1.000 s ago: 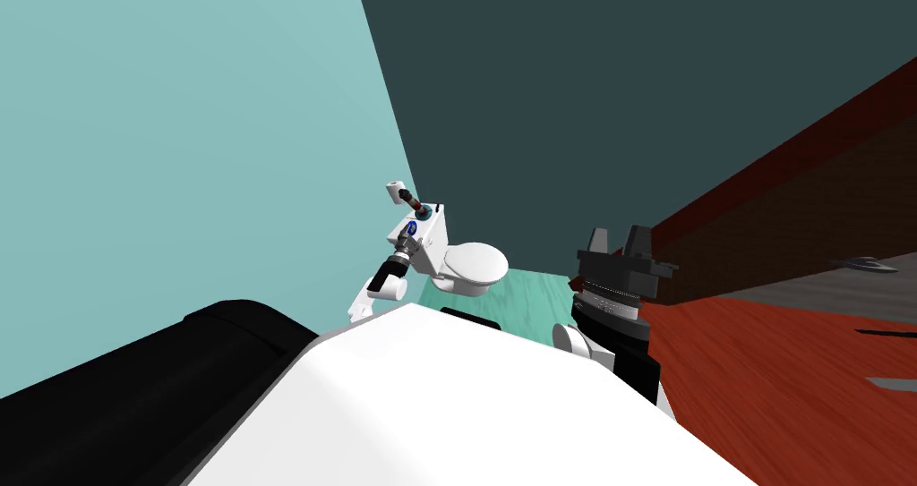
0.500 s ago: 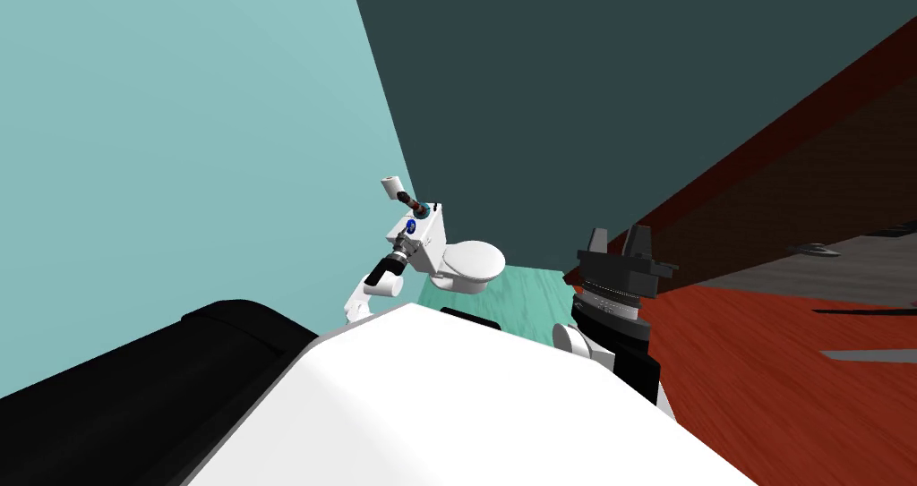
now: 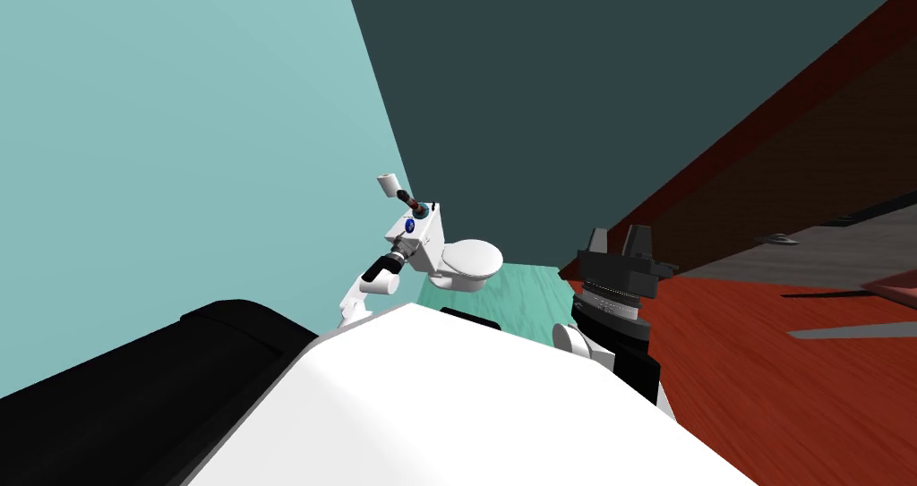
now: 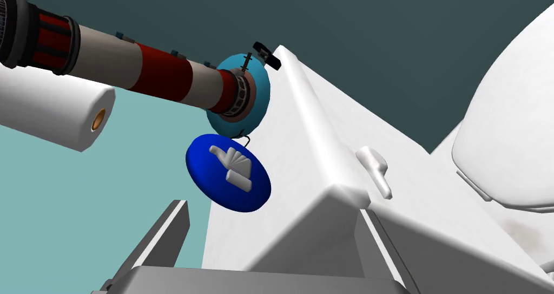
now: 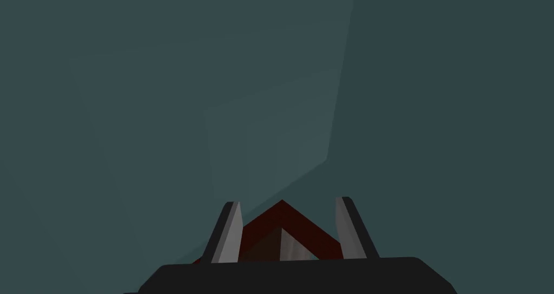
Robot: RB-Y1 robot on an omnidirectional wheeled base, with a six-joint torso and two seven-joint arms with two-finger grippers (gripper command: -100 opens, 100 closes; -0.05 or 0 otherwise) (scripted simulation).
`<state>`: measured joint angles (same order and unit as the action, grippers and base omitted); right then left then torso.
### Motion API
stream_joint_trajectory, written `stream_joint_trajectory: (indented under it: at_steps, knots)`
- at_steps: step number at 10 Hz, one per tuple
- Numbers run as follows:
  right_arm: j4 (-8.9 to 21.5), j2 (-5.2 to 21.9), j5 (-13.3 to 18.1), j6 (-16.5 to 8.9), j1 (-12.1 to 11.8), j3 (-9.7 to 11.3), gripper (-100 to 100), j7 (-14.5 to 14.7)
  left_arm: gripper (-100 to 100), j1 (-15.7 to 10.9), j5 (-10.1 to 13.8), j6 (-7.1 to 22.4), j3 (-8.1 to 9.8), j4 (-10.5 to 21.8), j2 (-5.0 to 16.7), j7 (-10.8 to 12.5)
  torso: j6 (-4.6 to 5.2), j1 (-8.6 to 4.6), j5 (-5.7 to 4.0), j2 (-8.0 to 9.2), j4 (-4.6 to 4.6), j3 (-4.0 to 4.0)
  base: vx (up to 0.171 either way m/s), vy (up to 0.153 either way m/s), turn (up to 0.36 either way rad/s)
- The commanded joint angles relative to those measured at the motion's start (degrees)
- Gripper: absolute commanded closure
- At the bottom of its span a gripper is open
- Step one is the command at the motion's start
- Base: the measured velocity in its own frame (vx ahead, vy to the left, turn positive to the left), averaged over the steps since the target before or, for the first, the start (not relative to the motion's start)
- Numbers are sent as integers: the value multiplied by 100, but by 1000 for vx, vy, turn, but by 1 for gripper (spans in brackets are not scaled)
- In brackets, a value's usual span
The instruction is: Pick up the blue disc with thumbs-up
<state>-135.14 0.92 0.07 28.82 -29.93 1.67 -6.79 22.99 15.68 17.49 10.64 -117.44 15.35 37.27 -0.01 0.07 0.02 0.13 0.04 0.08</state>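
Note:
The blue disc with a white thumbs-up (image 4: pixel 228 172) lies on the white toilet tank (image 4: pixel 324 161), just beyond my left gripper (image 4: pixel 270 242). That gripper is open, with the tank's near corner between its fingers (image 4: pixel 162 236). In the head view the disc (image 3: pixel 409 225) is a small blue spot on the tank top, with the left gripper (image 3: pixel 405 250) right below it. My right gripper (image 5: pixel 287 228) stands open and holds nothing. It is raised beside my chest (image 3: pixel 618 239).
A teal disc (image 4: pixel 254 93) with a red-and-white striped cylinder (image 4: pixel 135 69) sits just behind the blue one. A white paper roll (image 4: pixel 54 109) hangs by the pale wall. The toilet's lid (image 3: pixel 470 259) is down, and the flush handle (image 4: pixel 376 169) juts from the tank.
The whole head view has swung slightly, so my body has turned a little. My left arm stays at the tank, with its gripper just below the disc.

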Motion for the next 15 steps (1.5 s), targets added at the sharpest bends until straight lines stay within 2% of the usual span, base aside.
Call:
stream_joint_trajectory:
  at_steps: [1, 2, 3, 4, 5, 6, 7, 8, 9, 10, 11, 12, 13, 14, 15]
  knots:
    - [0, 0, 0, 0, 0, 0, 0, 0, -100, -115, 169, 286, 116, 151, 178, 286, 0, 0, 0, 0, 0, 0, -54, 0, -102]
    - [0, 0, 0, 0, 1, 0, 0, 0, -100, -115, 169, 420, 116, 151, 178, 449, 2, -1, 0, 4, 0, 2, -51, 11, -58]
    - [0, 0, 0, 0, 0, 0, 0, 0, -100, -115, 169, 420, 116, 151, 178, 489, 0, 2, 0, 4, 1, 2, -24, 11, 8]
    - [0, 0, 0, 0, 0, 0, 0, 0, -100, -192, 313, 675, 211, 240, 329, 722, -1, 1, 0, -3, 0, -1, -36, 10, -104]
    - [0, 0, 0, 0, 0, 0, 0, 0, -100, -192, 313, 771, 211, 240, 329, 866, 2, 2, 0, -2, 0, -1, -45, 16, -69]
    - [0, 0, 0, 0, 0, 0, 0, 0, -100, -275, 459, 951, 302, 329, 487, 1037, 0, 3, 1, 1, 0, 0, -63, 10, -107]
    - [0, 0, 0, 0, 1, 0, 0, 0, -100, -275, 459, 1119, 302, 329, 487, 1199, 2, 2, 0, 6, 1, 3, -49, 5, -64]
    - [0, 0, 0, 0, 0, 0, 0, 0, -100, -275, 459, 1122, 302, 329, 487, 1247, -1, 0, 0, 4, 1, 2, -15, 3, 8]
    - [0, 0, 0, 0, 0, 0, 0, 0, -100, -362, 604, 1371, 390, 417, 653, 1475, -1, -1, 0, -6, -1, -3, -24, 6, -108]
    - [0, 0, 0, 0, 0, 0, 0, 0, -100, -362, 604, 1472, 390, 417, 653, 1626, 2, 1, 0, -6, -1, -4, -31, 12, -65]
    - [0, 0, 0, 0, 0, 0, 0, 0, -100, -453, 749, 1671, 473, 504, 827, 1794, -1, 2, 1, -5, -1, -3, -48, 19, -126]
    - [0, 0, 0, 0, 0, 0, 0, 0, -100, -453, 749, 1819, 473, 504, 827, 1960, 2, 5, 1, 0, 0, 0, -44, 19, -60]
    - [0, 0, 0, 0, 0, 0, 0, 0, -100, -453, 749, 1819, 473, 504, 827, 2013, -1, 5, 2, 0, 0, 0, -18, 4, 12]
    - [0, 0, 0, 0, -1, 0, 0, 0, -100, -547, 893, 2075, 550, 590, 1005, 2239, -2, 0, 1, -6, -1, -3, -30, 3, -131]
    - [0, 0, 0, 0, 0, 0, 0, 0, -100, -547, 893, 2160, 550, 590, 1005, 2386, 2, 0, 0, -6, -1, -3, -32, 8, -63]
